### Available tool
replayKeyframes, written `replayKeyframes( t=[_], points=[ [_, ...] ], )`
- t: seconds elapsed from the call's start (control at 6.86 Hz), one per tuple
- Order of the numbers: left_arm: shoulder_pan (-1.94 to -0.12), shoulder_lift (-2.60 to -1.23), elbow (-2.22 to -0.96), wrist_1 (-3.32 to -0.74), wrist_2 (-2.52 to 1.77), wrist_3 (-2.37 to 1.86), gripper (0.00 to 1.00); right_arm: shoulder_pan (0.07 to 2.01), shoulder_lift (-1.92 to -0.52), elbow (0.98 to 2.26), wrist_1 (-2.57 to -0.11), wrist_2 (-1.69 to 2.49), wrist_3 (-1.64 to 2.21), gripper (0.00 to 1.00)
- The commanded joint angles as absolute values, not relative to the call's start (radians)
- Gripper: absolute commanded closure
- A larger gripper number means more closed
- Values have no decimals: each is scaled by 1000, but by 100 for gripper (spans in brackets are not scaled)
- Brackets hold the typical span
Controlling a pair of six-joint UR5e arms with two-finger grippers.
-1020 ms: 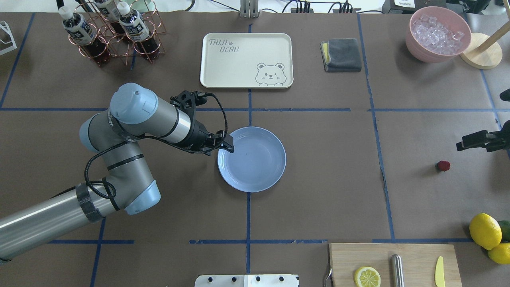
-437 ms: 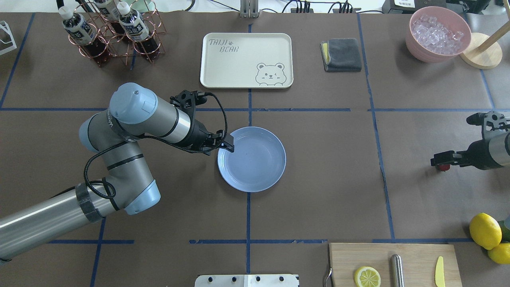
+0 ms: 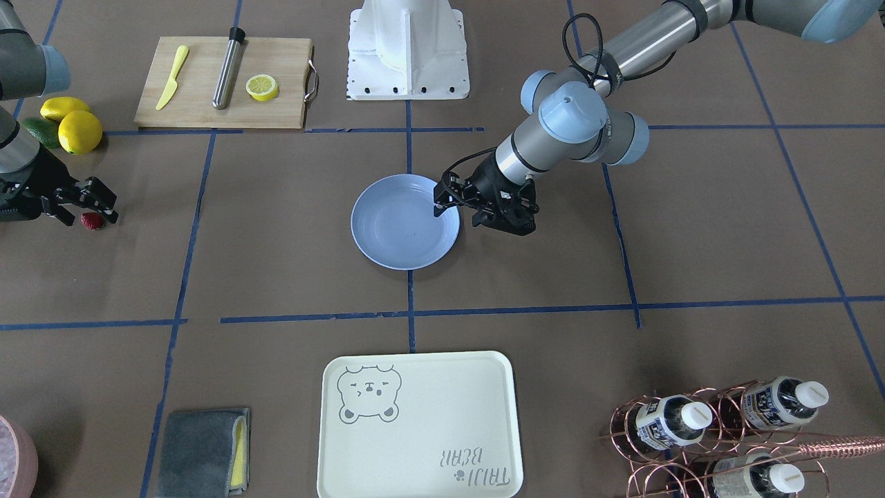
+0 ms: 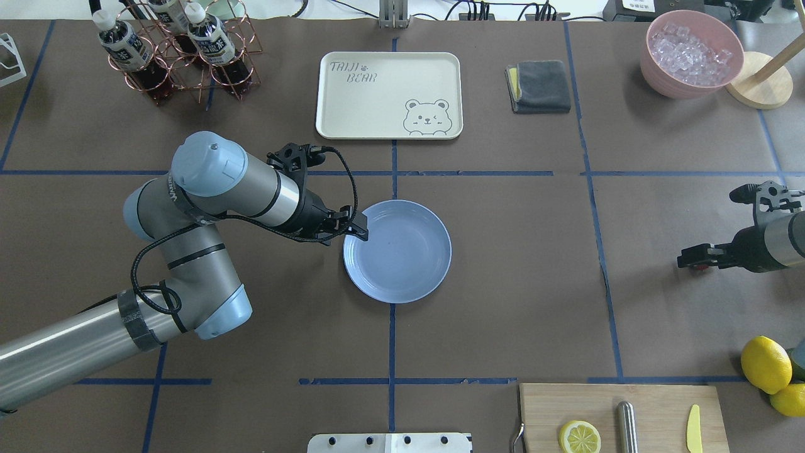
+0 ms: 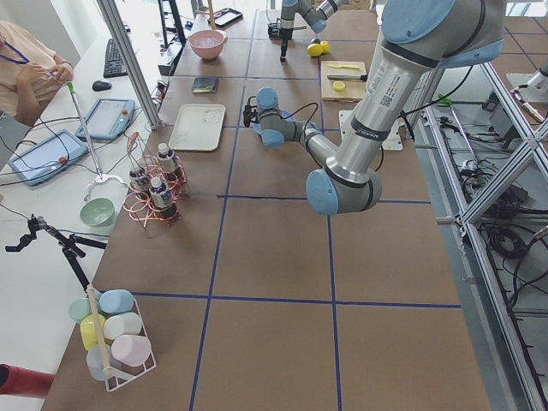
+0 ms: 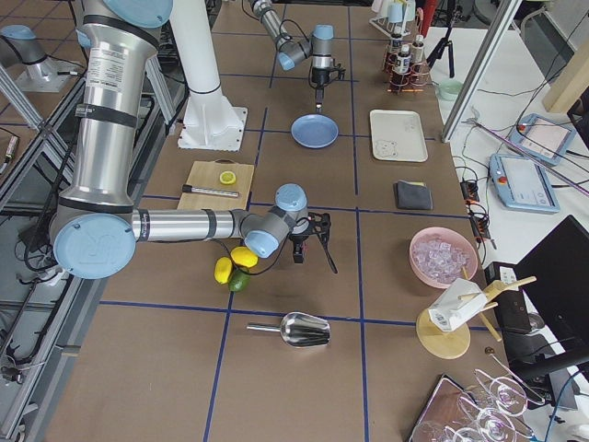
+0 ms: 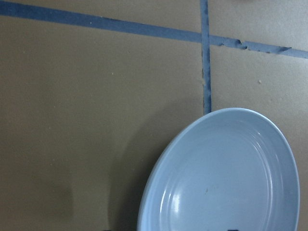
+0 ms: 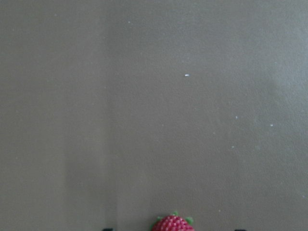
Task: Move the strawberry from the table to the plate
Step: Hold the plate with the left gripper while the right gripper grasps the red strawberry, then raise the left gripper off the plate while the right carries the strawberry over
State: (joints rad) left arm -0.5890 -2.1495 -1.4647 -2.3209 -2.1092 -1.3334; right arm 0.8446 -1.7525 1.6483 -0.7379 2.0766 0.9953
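The strawberry (image 3: pixel 90 220) lies on the table (image 4: pixel 516 264) at my far right. In the right wrist view the strawberry (image 8: pixel 172 224) sits at the bottom edge, midway between two dark fingertips. My right gripper (image 3: pixel 104 204) is open and low over it, one finger on each side; from overhead the right gripper (image 4: pixel 688 260) almost hides the berry. The light-blue plate (image 4: pixel 402 264) rests empty at the table's middle. My left gripper (image 4: pixel 357 225) hangs at the plate's left rim, seemingly open, holding nothing. The left wrist view shows the plate (image 7: pixel 226 178) close up.
Two lemons (image 4: pixel 766 363) and a cutting board (image 4: pixel 654 402) with a lemon half, a knife and a steel rod lie near my right arm. Along the far side are a cream bear tray (image 4: pixel 352 113), a bottle rack (image 4: pixel 170 56), a folded cloth (image 4: pixel 539 86) and a pink ice bowl (image 4: pixel 654 69).
My right gripper has come in from the right edge and dropped over the strawberry, which now sits between its fingers. The left arm and the plate have stayed put.
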Motion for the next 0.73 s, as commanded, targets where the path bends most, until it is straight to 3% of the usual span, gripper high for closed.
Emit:
replayKeyframes(
  t=[0.0, 0.15, 0.58],
  points=[
    [-589, -2149, -1466, -2322, -2109, -1335, 16, 845, -1755, 1644, -738, 2077, 994, 87],
    [-589, -2149, -1468, -2321, -2109, -1335, 16, 847, -1761, 1647, -738, 2077, 994, 100],
    [-603, -2102, -1564, -2315, -2112, -1342, 16, 850, -1763, 1764, -753, 2092, 1088, 100]
  ],
)
